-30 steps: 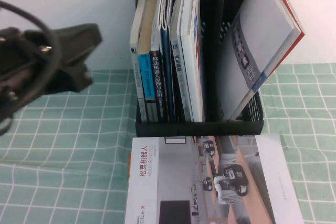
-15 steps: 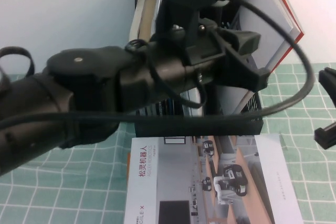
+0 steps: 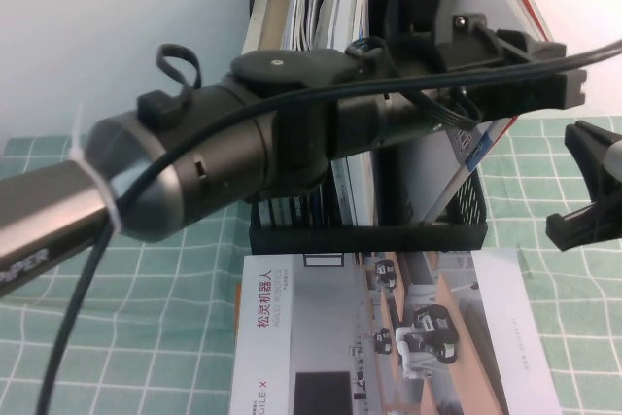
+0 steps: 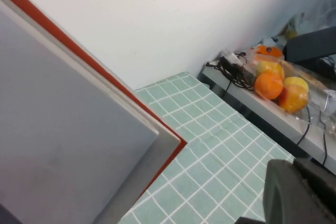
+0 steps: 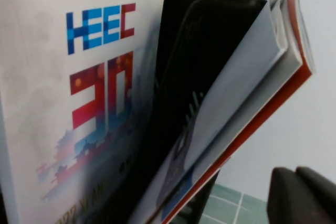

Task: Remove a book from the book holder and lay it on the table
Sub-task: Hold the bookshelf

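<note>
Booklets (image 3: 352,7), thin and white, stand upright in the left compartment of the black book holder (image 3: 369,237). Their covers are hidden, so which one is the book cannot be told. The left arm crosses in front of them. The left claw (image 3: 530,70) hangs at the right compartment, close before the leaning grey, red-edged book (image 3: 442,182). Whether that claw is wide or narrow cannot be told, and nothing shows in its grip. The right claw (image 3: 583,191) hovers over the green checked surface (image 3: 146,318), just right of the holder, closed on nothing. Another booklet (image 3: 408,337) with a robot photo lies flat before the holder.
</note>
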